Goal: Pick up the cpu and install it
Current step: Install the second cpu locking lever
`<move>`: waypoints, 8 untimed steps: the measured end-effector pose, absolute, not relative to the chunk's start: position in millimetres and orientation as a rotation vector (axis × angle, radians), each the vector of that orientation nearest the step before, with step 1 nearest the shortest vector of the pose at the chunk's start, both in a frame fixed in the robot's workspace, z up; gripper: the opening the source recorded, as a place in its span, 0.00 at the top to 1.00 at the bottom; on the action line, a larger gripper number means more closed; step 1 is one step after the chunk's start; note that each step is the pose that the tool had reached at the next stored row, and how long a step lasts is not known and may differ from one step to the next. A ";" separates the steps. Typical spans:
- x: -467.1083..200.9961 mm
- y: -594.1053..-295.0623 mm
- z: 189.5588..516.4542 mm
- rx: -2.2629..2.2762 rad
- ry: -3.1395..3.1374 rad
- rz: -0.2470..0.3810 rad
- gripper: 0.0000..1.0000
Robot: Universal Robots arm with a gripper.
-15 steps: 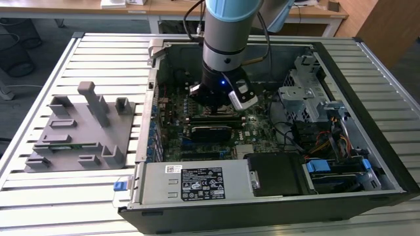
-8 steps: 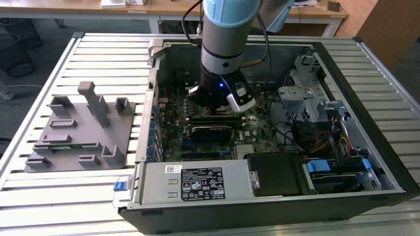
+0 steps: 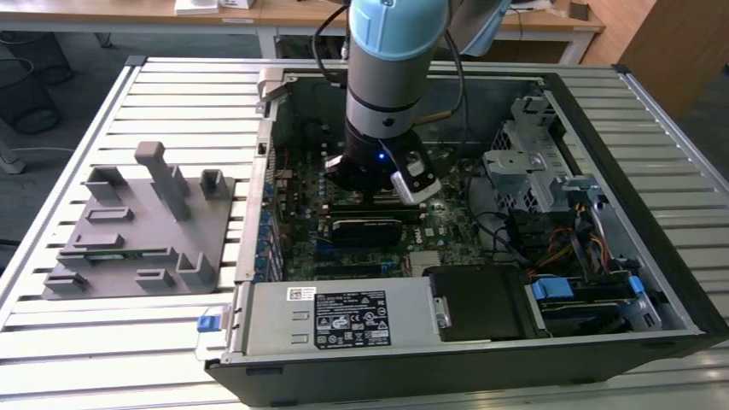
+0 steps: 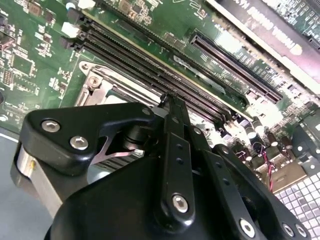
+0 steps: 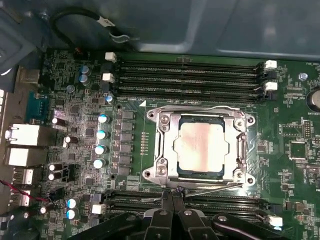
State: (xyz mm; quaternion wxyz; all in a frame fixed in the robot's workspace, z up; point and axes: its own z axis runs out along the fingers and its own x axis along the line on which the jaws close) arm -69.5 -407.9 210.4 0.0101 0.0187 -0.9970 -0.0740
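Slatted metal table (image 3: 137, 342) carries an open computer case (image 3: 672, 282) and a grey fixture block (image 3: 125, 231) in the exterior view; your arm (image 3: 393, 51) reaches down into the case, and the hand (image 3: 376, 184) sits low over the motherboard (image 3: 364, 231).

In the first wrist view, you see the cpu (image 5: 201, 149) lying flat in its socket frame (image 5: 165, 145), just ahead of the hand (image 5: 173, 195), whose fingertips (image 5: 178, 193) meet with nothing between them. Memory slots (image 5: 190, 75) run beyond the socket, away from the hand.

In the second wrist view, the hand (image 4: 170, 102) shows its fingers pressed together over the socket edge (image 4: 100, 80), empty, with long slots (image 4: 150, 60) just past it.
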 end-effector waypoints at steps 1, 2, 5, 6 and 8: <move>-70.5 -408.2 209.6 0.059 -3.112 -0.234 0.89; -72.1 -408.8 208.8 0.059 -3.112 -0.238 0.89; -75.3 -409.8 206.4 0.059 -3.111 -0.248 0.89; -76.3 -410.1 205.7 0.059 -3.111 -0.252 0.89; -78.0 -410.6 204.0 0.059 -3.110 -0.260 0.89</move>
